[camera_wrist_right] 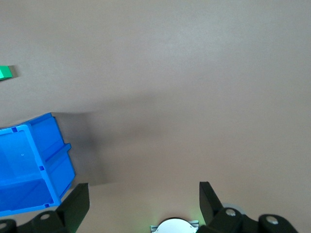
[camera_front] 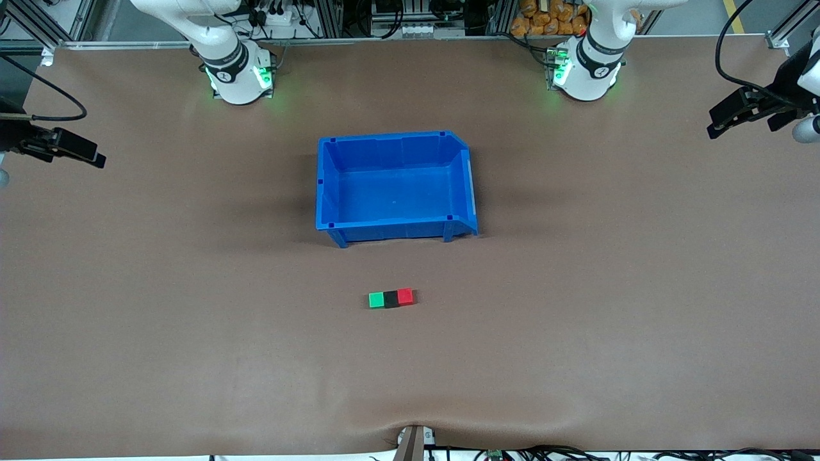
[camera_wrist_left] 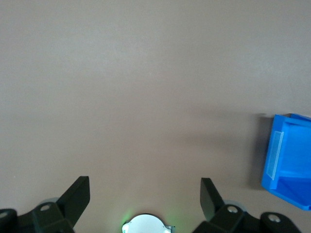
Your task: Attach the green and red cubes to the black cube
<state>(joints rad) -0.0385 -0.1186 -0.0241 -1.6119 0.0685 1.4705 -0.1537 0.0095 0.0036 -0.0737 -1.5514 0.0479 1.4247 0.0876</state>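
The green cube (camera_front: 377, 299), the black cube (camera_front: 391, 299) and the red cube (camera_front: 405, 296) sit touching in a row on the brown table, black in the middle, nearer to the front camera than the blue bin. An edge of the green cube shows in the right wrist view (camera_wrist_right: 5, 73). My left gripper (camera_front: 727, 120) hangs open and empty over the left arm's end of the table; its view (camera_wrist_left: 145, 187) shows bare table between the fingers. My right gripper (camera_front: 80, 152) hangs open and empty over the right arm's end (camera_wrist_right: 143, 191). Both arms wait, well apart from the cubes.
An empty blue bin (camera_front: 397, 229) stands mid-table between the arm bases and the cubes; it also shows in the left wrist view (camera_wrist_left: 289, 165) and the right wrist view (camera_wrist_right: 29, 165). A small clamp (camera_front: 415, 440) sits at the table's front edge.
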